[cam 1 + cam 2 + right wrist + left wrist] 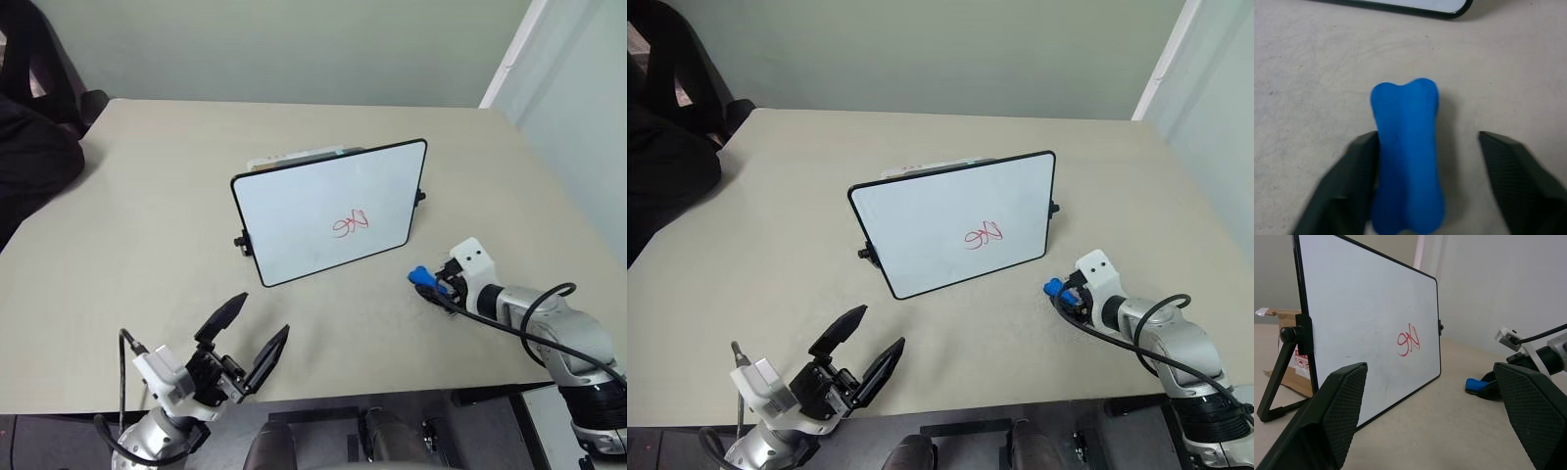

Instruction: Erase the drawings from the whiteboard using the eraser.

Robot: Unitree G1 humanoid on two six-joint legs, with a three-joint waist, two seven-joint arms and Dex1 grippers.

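Observation:
The whiteboard [304,206] stands tilted on its stand in the middle of the table, facing me. The drawings [352,223], a small red scribble, sit on its lower right part and also show in the left wrist view as drawings [1408,340]. The blue eraser [421,276] lies on the table just right of the board's lower right corner. My right gripper [432,287] is down around the eraser [1406,156]: one finger touches its side, the other stands a gap away. My left gripper [263,315] hovers open and empty near the table's front edge, pointing at the board.
A flat cardboard box [299,156] lies behind the board. A dark chair with black cloth [34,147] stands at the table's far left. The table [147,196] ends at a wall corner [509,59] on the far right.

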